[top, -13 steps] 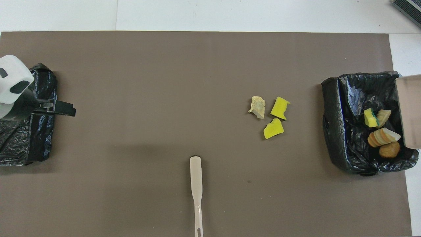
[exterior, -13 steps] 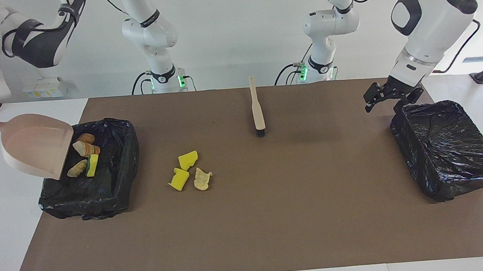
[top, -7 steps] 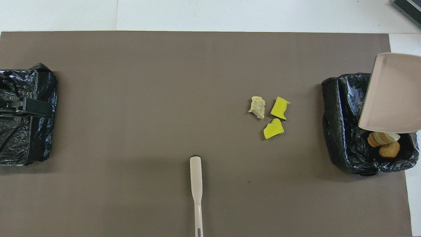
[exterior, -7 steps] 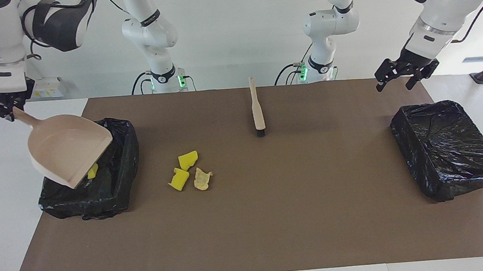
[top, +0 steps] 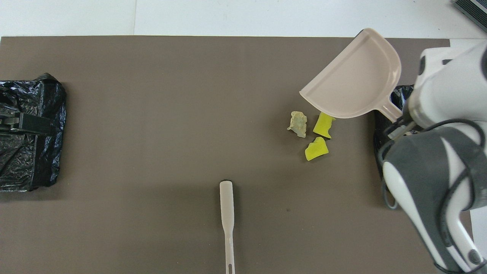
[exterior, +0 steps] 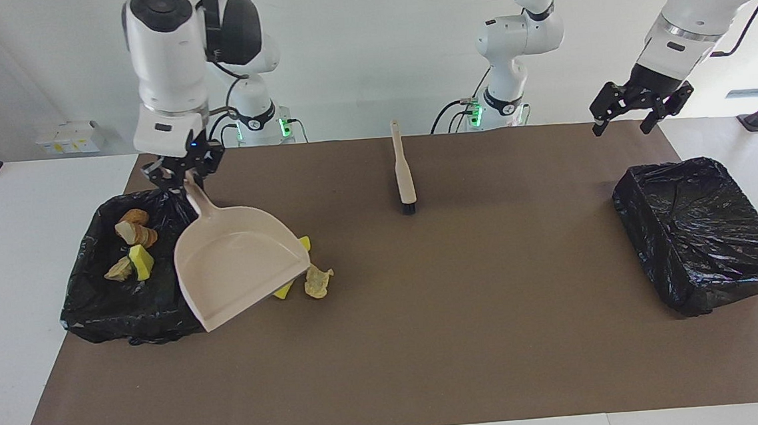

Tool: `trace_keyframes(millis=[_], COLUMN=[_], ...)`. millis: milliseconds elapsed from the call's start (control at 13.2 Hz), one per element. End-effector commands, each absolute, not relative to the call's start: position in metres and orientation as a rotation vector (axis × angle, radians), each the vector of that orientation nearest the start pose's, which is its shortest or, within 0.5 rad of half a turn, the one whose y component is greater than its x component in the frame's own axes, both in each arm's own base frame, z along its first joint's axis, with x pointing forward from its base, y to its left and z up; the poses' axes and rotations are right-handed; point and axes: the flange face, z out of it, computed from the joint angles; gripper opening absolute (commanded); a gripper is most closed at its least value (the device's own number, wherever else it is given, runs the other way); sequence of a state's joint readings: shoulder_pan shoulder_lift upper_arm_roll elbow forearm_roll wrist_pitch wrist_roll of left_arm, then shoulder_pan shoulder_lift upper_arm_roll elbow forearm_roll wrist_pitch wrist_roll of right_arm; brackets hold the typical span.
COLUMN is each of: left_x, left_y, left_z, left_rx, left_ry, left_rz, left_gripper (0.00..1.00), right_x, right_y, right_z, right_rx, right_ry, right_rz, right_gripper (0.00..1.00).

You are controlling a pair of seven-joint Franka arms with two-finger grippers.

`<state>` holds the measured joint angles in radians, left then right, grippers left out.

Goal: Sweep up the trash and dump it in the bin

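My right gripper is shut on the handle of the beige dustpan, held tilted in the air over the mat beside the black-lined bin at the right arm's end. The pan looks empty. Three scraps lie loose on the mat: a tan bread piece and two yellow sponge chunks, partly hidden by the pan in the facing view. In the bin lie bread pieces and a yellow sponge with a green face. My left gripper is open, raised and empty.
The beige hand brush lies on the mat near the robots, bristles pointing away from them. A second black-lined bin stands at the left arm's end, with nothing showing in it. The brown mat covers the table.
My right arm swung the dustpan from over its bin to above the loose scraps. The trash tipped from the pan now lies in the bin. My left gripper rose from beside its bin.
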<state>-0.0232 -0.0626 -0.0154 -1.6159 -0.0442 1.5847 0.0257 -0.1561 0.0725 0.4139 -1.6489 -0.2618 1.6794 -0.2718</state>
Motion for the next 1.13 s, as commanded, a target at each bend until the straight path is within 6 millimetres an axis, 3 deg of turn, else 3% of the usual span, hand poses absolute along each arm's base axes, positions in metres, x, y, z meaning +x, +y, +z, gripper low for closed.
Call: trace_keyframes(millis=[0,302,378,755,906,1057], left_x=[0.542,0.547,0.551,0.554,0.554,0.553], left_y=[-0.027,-0.027,-0.03,-0.034,-0.034,-0.034], left_z=[0.638,0.633,0.64,0.637,0.637,0.636], left_rx=[-3.148,-3.147,-3.147,-3.144,-3.142,-3.142], left_ry=[0.145,0.143,0.15,0.155,0.164,0.167], left_rz=[-0.099,0.002,0.005,-0.007,-0.012,-0.005], left_gripper=[1.0,1.0,1.0,1.0,1.0,1.0], right_x=[0.582,0.608,0.609,0.581,0.578,0.583], right_y=[0.168,0.268,0.298,0.422,0.439,0.432], right_z=[0.523,0.482,0.473,0.398,0.377,0.375], right_rx=[-3.232,-3.1,-3.075,-2.961,-2.932,-2.932], right_ry=[-0.548,-0.146,-0.084,0.108,0.115,0.129], right_rz=[0.041,-0.001,-0.025,-0.057,-0.072,-0.081], right_gripper=[0.0,0.0,0.0,0.0,0.0,0.0])
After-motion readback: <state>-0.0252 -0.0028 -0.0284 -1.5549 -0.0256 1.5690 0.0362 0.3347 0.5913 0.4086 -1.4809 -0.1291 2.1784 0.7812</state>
